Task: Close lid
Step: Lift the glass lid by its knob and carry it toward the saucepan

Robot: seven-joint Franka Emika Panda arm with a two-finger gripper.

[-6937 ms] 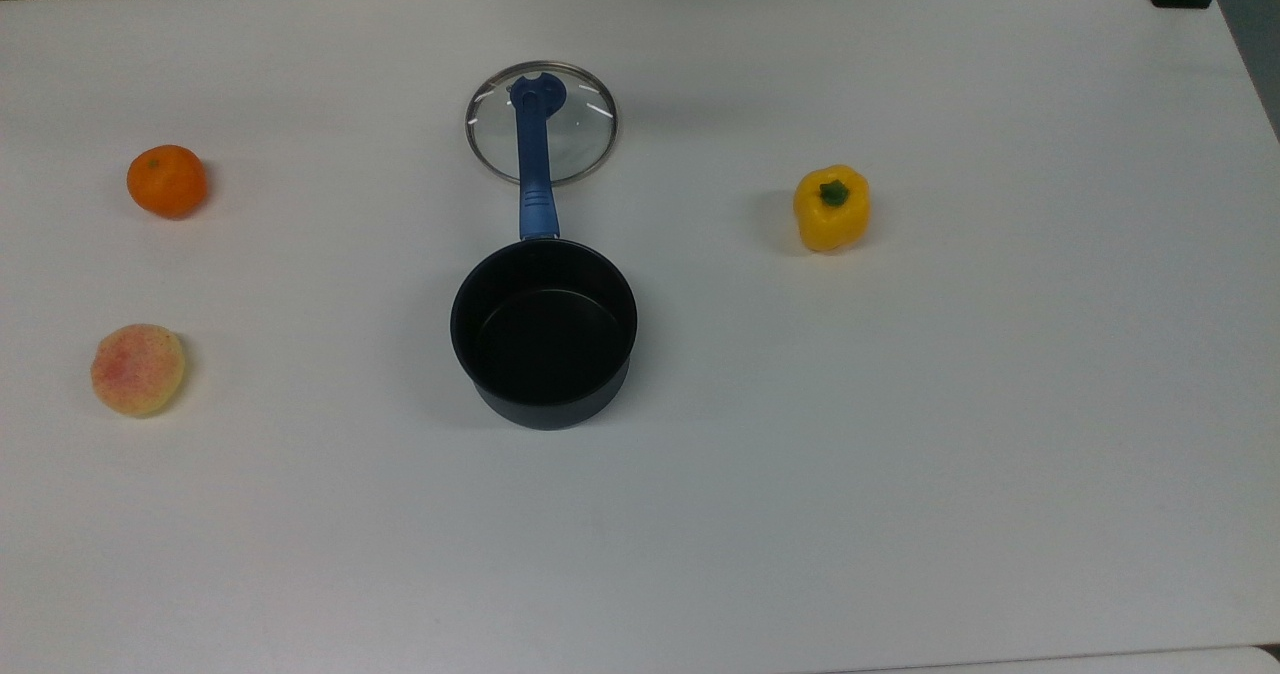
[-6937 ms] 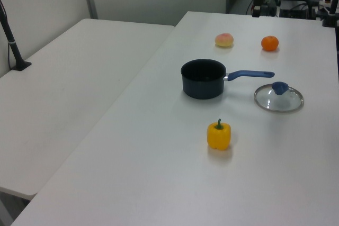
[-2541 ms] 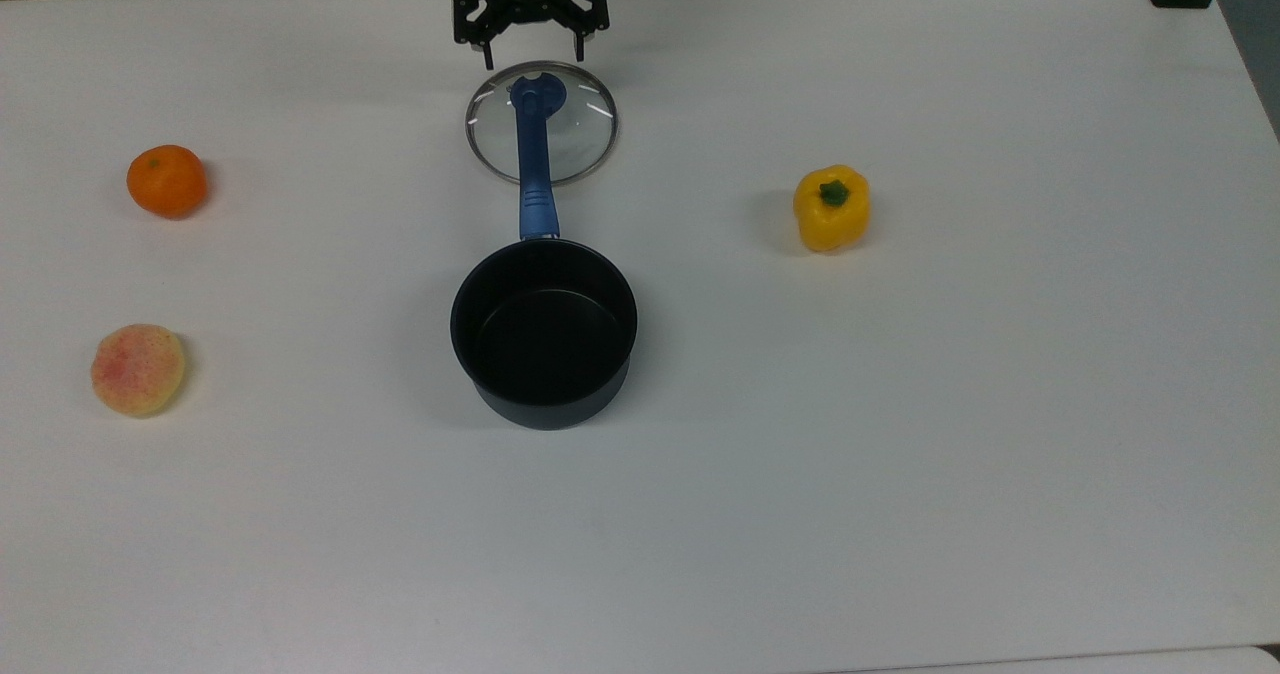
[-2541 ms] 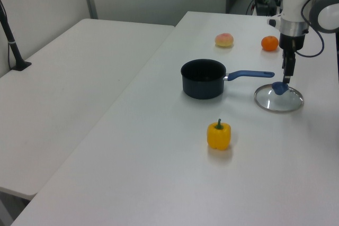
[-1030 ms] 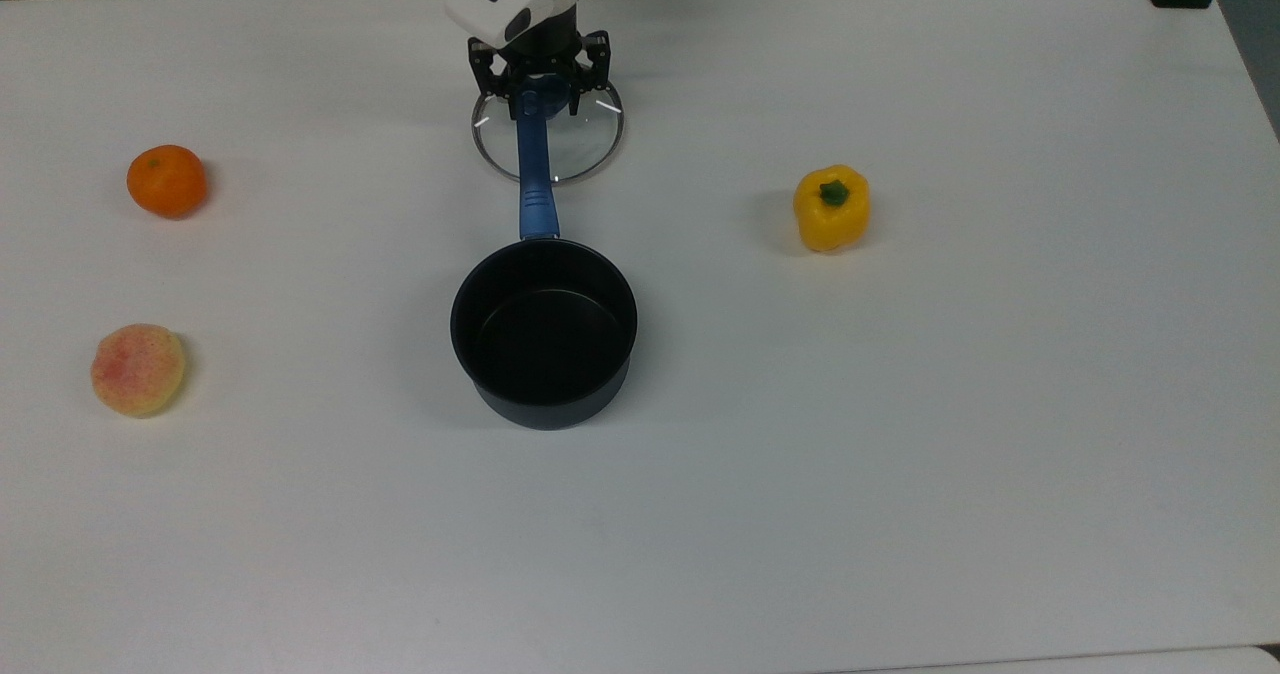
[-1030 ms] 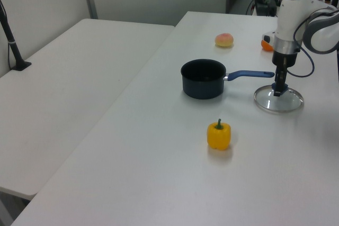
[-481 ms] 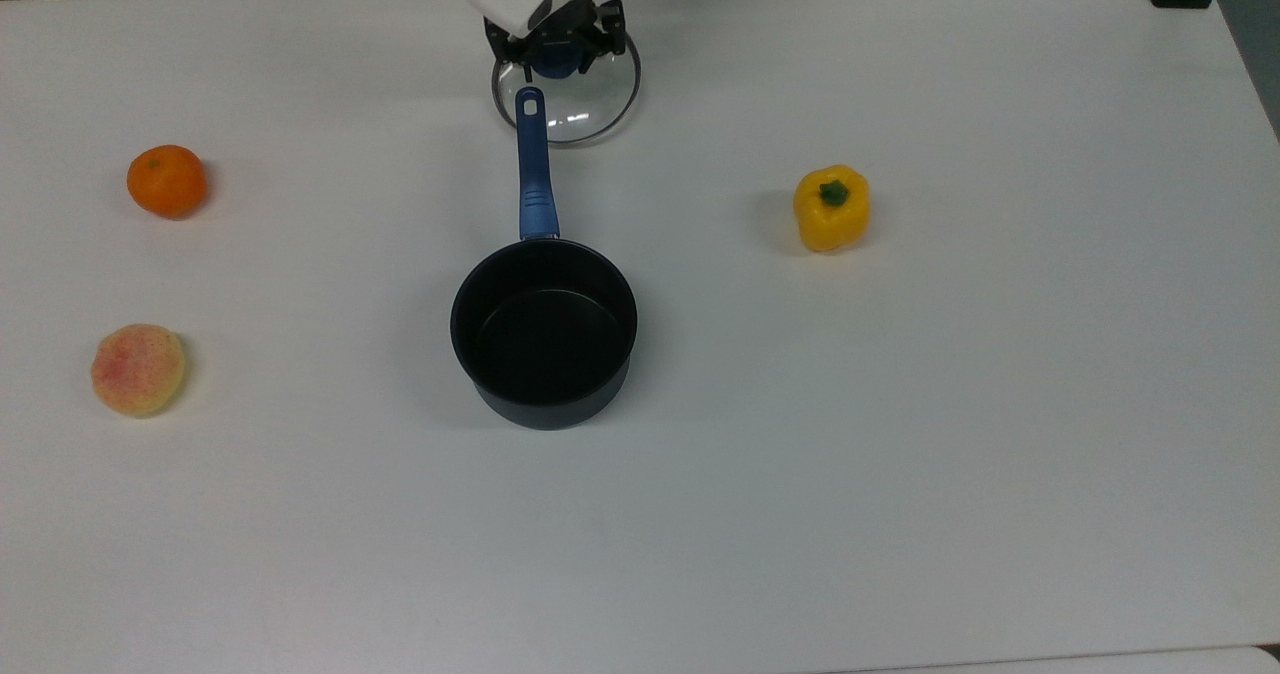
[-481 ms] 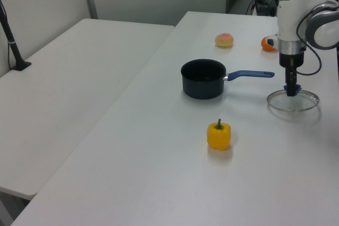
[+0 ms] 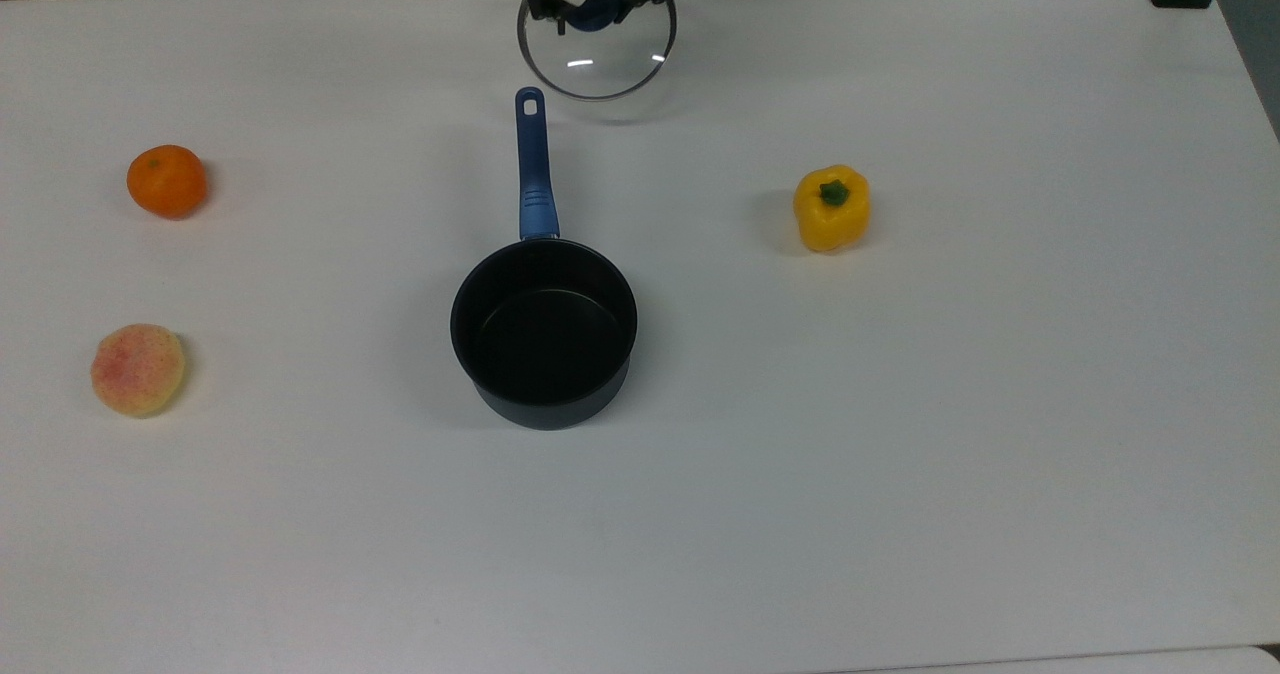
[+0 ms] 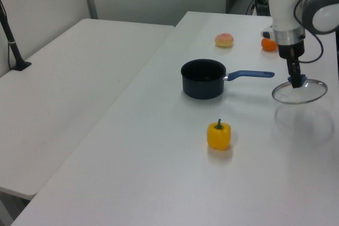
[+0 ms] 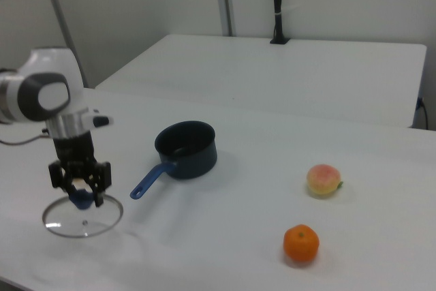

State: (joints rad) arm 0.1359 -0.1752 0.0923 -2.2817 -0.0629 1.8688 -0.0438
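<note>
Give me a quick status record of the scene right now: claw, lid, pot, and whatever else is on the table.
claw: shut on the lid's blue knob
lid: lifted off the table, hanging slightly tilted from the claw, beyond the free end of the pot handle in the top view
pot: open, empty, upright on the table, blue handle pointing toward the lid
pepper: yellow, on the top view's right of the pot
orange: on the top view's left
peach: on the top view's left, nearer the bottom edge than the orange
</note>
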